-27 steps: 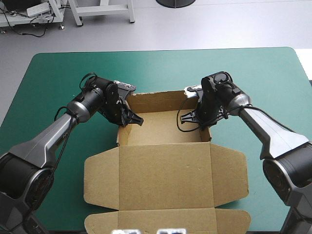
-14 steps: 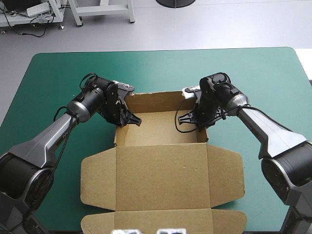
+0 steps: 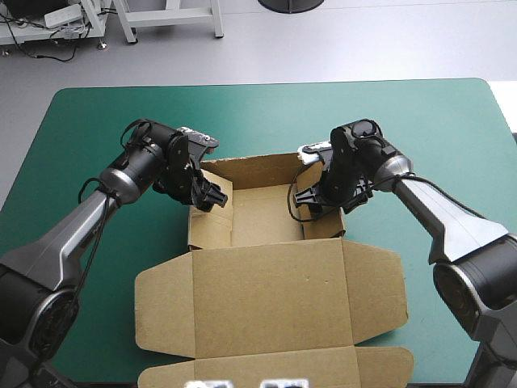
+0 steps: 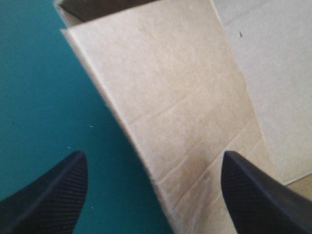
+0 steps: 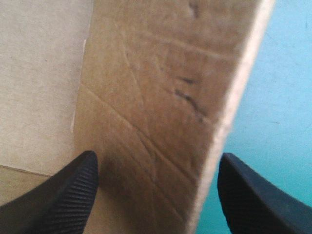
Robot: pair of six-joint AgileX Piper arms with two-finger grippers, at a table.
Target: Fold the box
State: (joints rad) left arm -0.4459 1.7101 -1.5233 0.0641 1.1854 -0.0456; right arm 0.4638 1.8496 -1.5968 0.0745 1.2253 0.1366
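Box (image 3: 266,279), brown: walls raised, lid flat on teal-green table (image 3: 97,121). Left claw (image 3: 212,196), right claw (image 3: 304,198): both spread apart, each straddling a side wall.

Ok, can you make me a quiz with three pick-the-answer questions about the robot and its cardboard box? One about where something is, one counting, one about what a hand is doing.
1. Where does the box's flat lid lie?
A) toward the table's near edge
B) toward its far edge
C) off its left edge

2. How many robot hands are at the box?
A) none
B) one
C) two

3. The left hand's fingers are:
A) shut in a point
B) open, astride a side wall
C) holding a T-shirt

Answers:
1 A, the lid spreads out nearer than the raised walls.
2 C, the left hand and right hand each reach a side wall.
3 B, its wrist view shows the left side wall between two spread fingers.
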